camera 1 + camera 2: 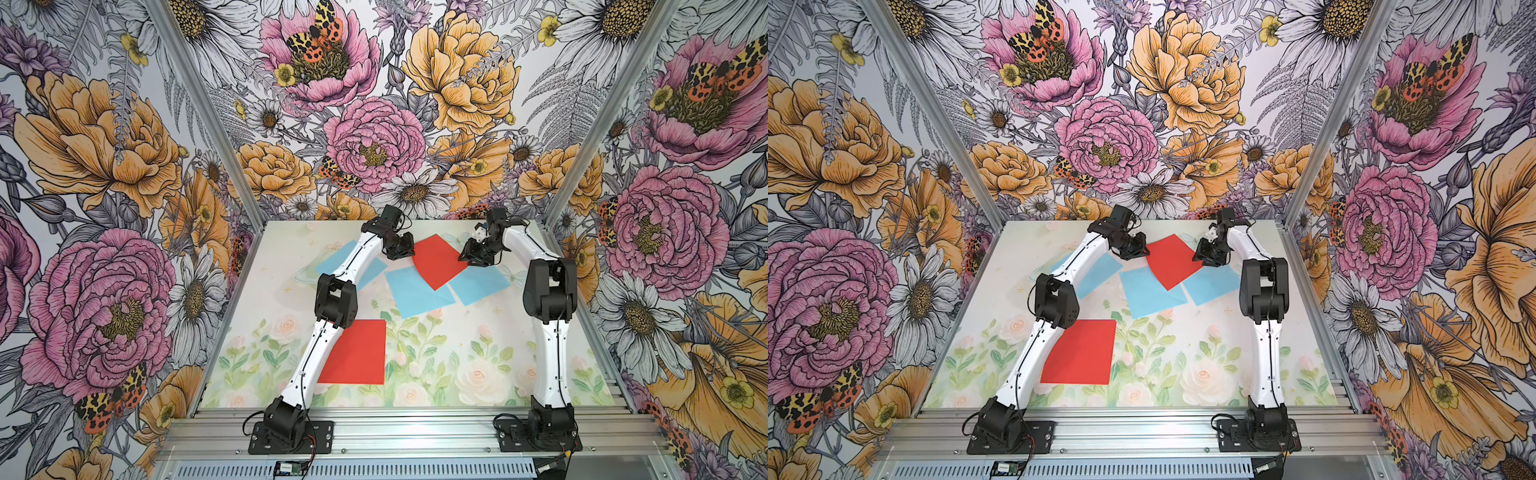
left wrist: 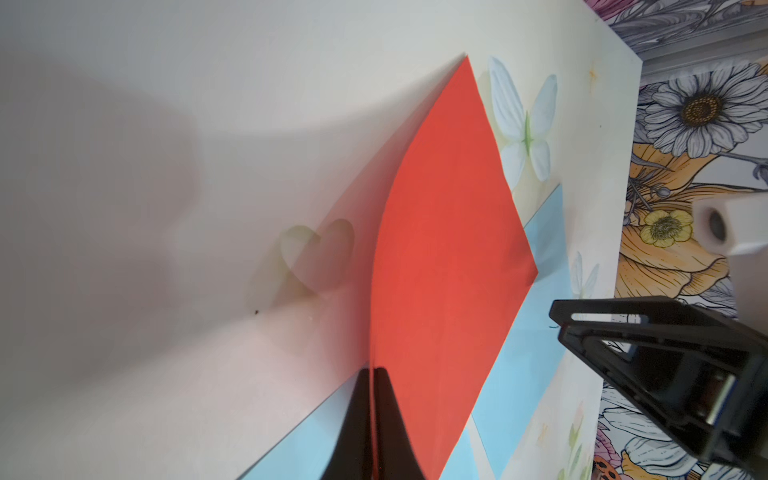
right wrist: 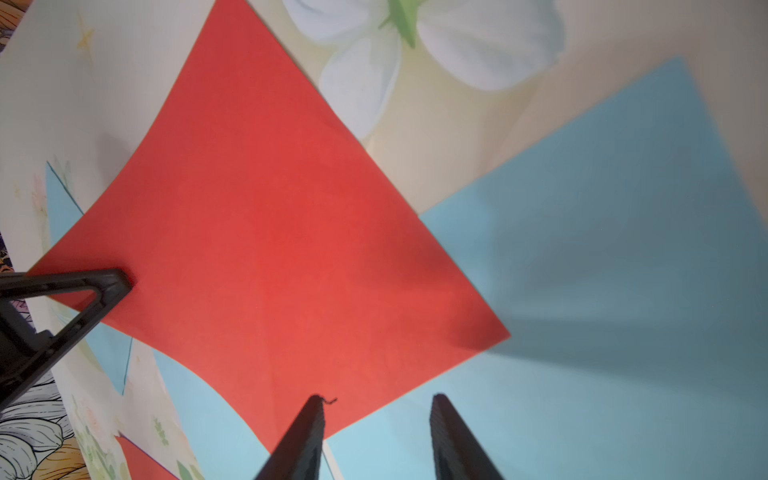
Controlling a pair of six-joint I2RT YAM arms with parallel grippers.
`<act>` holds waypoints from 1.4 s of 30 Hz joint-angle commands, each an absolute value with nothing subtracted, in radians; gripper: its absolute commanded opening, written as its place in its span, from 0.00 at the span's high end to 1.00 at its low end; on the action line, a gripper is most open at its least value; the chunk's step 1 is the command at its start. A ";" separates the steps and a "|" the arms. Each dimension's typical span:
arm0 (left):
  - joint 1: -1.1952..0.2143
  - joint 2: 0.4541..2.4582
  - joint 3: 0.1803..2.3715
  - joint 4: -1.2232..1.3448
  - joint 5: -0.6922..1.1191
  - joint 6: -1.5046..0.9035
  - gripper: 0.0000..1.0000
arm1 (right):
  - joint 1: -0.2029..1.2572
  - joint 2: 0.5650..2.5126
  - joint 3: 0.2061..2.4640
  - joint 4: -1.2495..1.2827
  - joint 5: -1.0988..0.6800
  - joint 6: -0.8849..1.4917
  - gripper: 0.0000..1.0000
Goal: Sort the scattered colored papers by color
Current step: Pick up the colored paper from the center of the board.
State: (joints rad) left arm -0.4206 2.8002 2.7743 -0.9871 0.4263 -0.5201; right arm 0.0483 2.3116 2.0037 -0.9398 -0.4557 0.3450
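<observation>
1. The left gripper was pinched tight on one corner of a red paper, which curved up into its fingers.
2. The right gripper had its jaws apart and held nothing. It straddled that sheet's opposite edge, where the sheet overlapped a blue paper.
3. A second red paper lay much nearer the robot's bases than the left gripper, beside its arm.

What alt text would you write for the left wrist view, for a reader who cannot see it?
The left end effector, fingers shut, pinches the edge of a red paper, whose gripped side curves up off the pale printed tabletop. Partly beneath it lie light blue papers, flat, and a printed white butterfly shows beyond it.
</observation>
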 commanded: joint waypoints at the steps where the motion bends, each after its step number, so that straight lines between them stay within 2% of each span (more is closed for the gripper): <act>1: -0.411 2.708 2.808 -0.994 0.413 -0.443 1.00 | 0.072 2.137 1.965 -0.940 -0.453 0.354 0.51; 9: -0.423 2.650 2.878 -0.966 0.577 -0.573 1.00 | 0.143 1.790 1.681 -0.936 -0.353 0.369 0.32; 14: -0.454 2.617 2.984 -0.941 0.638 -0.629 1.00 | 0.158 1.609 1.503 -0.924 -0.288 0.390 0.24; 18: -0.460 2.551 2.975 -0.938 0.691 -0.658 1.00 | 0.158 1.563 1.446 -0.922 -0.281 0.403 0.22; 19: -0.464 2.527 2.947 -0.937 0.712 -0.655 1.00 | 0.157 1.564 1.447 -0.922 -0.281 0.402 0.21; 21: -0.483 2.452 2.869 -0.948 0.730 -0.620 1.00 | 0.158 1.572 1.465 -0.922 -0.285 0.392 0.12; 24: -0.509 2.302 2.731 -0.983 0.663 -0.559 1.00 | 0.155 1.589 1.509 -0.925 -0.304 0.366 0.01; 30: -0.514 1.994 2.322 -0.985 0.540 -0.558 1.00 | 0.136 1.644 1.579 -0.927 -0.389 0.311 0.01; 35: -0.521 1.861 2.035 -0.986 0.446 -0.567 1.00 | 0.147 1.648 1.546 -0.917 -0.456 0.297 0.01; 42: -0.522 1.734 1.899 -1.042 0.404 -0.566 1.00 | 0.141 1.609 1.462 -0.920 -0.512 0.249 0.01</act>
